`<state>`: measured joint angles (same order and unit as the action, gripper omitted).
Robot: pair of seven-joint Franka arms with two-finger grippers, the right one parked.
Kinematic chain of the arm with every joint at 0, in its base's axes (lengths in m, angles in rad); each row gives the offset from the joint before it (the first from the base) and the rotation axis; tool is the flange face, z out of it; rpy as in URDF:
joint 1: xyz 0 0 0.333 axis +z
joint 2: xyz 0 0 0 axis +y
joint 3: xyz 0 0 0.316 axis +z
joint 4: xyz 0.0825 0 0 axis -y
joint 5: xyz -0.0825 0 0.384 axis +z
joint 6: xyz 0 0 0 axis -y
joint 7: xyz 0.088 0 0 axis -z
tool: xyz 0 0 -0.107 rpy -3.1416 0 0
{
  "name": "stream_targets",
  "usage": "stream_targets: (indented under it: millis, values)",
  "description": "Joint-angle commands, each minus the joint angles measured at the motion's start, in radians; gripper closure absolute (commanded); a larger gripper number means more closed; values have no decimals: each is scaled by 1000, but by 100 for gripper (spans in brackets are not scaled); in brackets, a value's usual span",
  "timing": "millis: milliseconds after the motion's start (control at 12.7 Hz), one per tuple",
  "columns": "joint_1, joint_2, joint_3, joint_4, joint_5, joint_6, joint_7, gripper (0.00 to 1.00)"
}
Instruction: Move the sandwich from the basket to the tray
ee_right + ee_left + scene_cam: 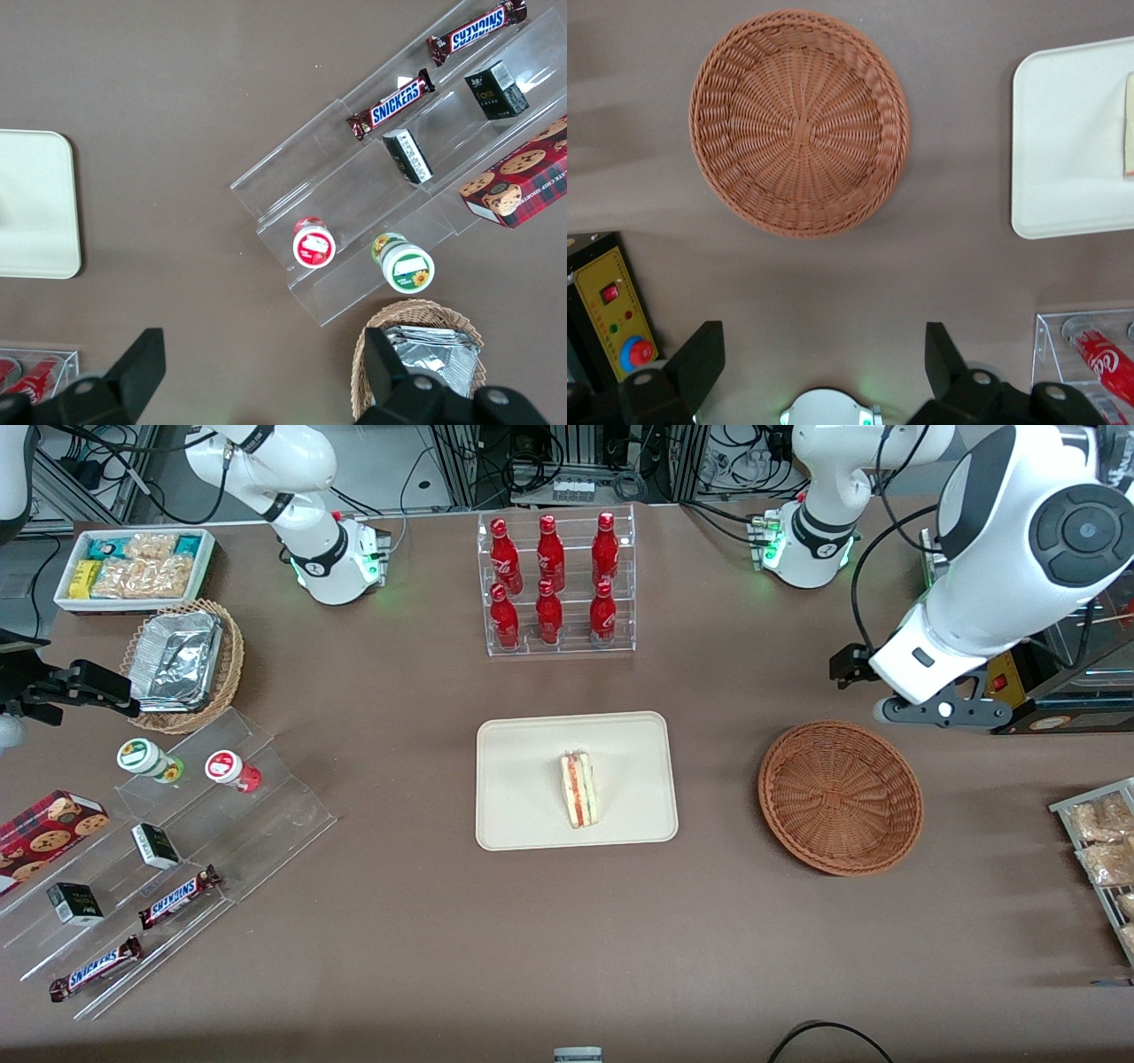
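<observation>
The sandwich [578,789] lies on the cream tray [523,779] at the middle of the table, cut edge with red and green layers facing up. Only a sliver of the sandwich [1129,124] shows at the tray [1063,133] in the left wrist view. The reddish-brown wicker basket [840,797] sits beside the tray toward the working arm's end, and nothing lies in the basket [799,122]. My gripper [895,691] hangs high above the table, farther from the front camera than the basket. The gripper [822,354] is open with nothing between its black fingers [700,354].
A clear rack of red cola bottles [556,584] stands farther back than the tray. A yellow control box [611,310] sits near my arm's base. Snack packets [1103,841] lie at the working arm's end. A foil-container basket [182,664], white snack bin [133,567] and acrylic steps [151,850] stand toward the parked arm's end.
</observation>
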<state>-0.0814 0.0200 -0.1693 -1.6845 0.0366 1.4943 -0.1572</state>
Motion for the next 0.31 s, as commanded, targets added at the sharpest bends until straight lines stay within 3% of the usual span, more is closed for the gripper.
stream_targets:
  millis: [0, 236]
  values:
    - [66, -17, -42, 52, -14, -100, 14, 0]
    - [69, -23, -45, 55, -14, -109, 13, 0]
